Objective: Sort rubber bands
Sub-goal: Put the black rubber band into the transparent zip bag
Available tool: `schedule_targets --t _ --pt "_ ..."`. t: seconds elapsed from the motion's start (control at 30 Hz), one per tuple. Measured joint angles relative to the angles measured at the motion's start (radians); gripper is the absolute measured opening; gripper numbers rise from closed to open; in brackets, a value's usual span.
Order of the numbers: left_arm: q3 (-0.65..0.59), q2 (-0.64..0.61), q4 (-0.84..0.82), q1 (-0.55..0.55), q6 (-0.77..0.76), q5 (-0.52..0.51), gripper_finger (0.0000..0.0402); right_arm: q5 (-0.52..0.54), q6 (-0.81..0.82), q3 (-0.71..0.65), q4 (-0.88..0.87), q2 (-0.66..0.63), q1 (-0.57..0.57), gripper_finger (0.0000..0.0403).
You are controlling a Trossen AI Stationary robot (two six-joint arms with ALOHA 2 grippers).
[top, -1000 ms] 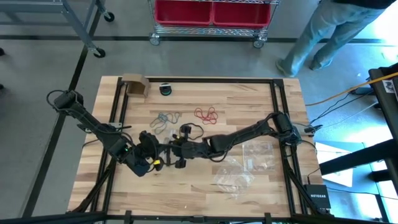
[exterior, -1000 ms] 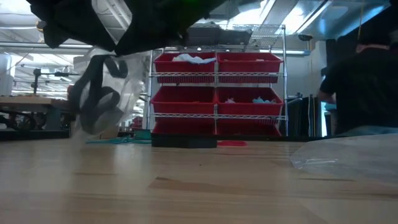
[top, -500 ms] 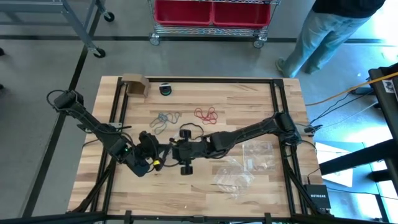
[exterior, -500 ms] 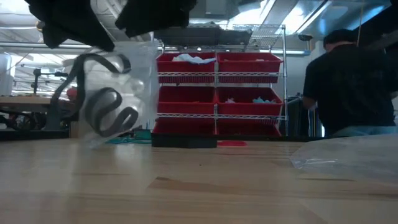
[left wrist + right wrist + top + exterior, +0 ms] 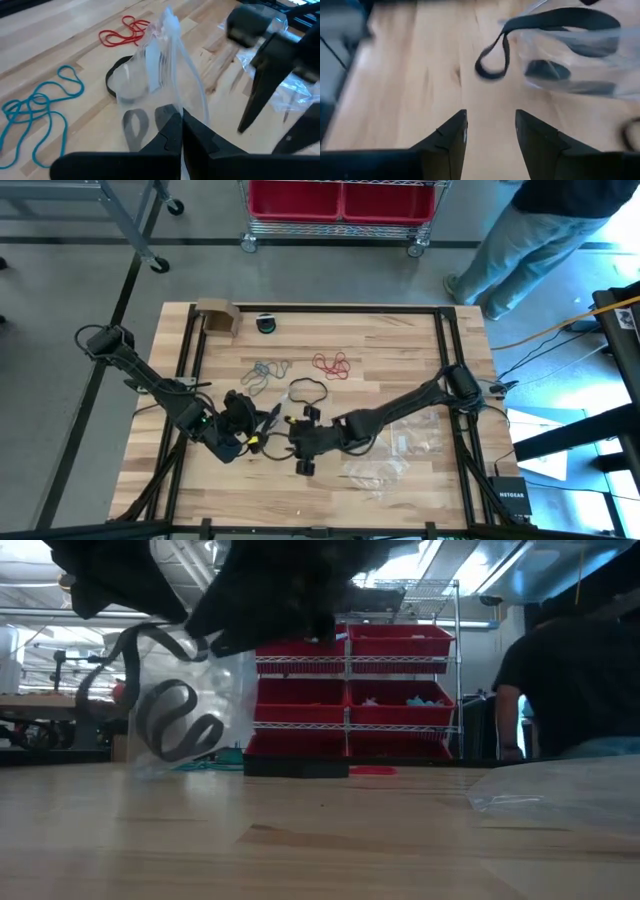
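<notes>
**Right arm backs off the bag, left holds**

Right gripper (image 5: 305, 442) has pulled back toward the near edge of the bench (image 5: 400, 330) since a second ago; its jaws stand apart with nothing between them, bare wood ahead in the right wrist view. Left gripper (image 5: 181, 131) hasn't moved: jaws pinched shut on the rim of a clear zip bag (image 5: 160, 65), held up off the bench. Black rubber bands (image 5: 175, 725) sit inside the bag, one loop hanging out at the mouth. Another black band (image 5: 306, 390) lies loose mid-bench. Teal bands (image 5: 265, 371) and red bands (image 5: 332, 364) lie in separate clusters further back. More clear bags (image 5: 385, 460) lie right of the grippers.
</notes>
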Motion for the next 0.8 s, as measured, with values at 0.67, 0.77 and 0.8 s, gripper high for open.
schedule_targets --t 0.67,0.77,0.8 --pt "0.0 0.0 0.006 0.0 0.01 0.0 0.0 0.115 0.124 -0.076 0.573 0.131 -0.009 0.0158" --pt "0.0 0.0 0.006 0.0 0.008 0.0 0.0 0.117 0.124 -0.059 0.582 0.137 -0.009 0.0158" --pt "0.0 0.0 0.005 0.0 0.008 0.0 0.0 0.127 0.128 -0.053 0.584 0.142 -0.009 0.0158"
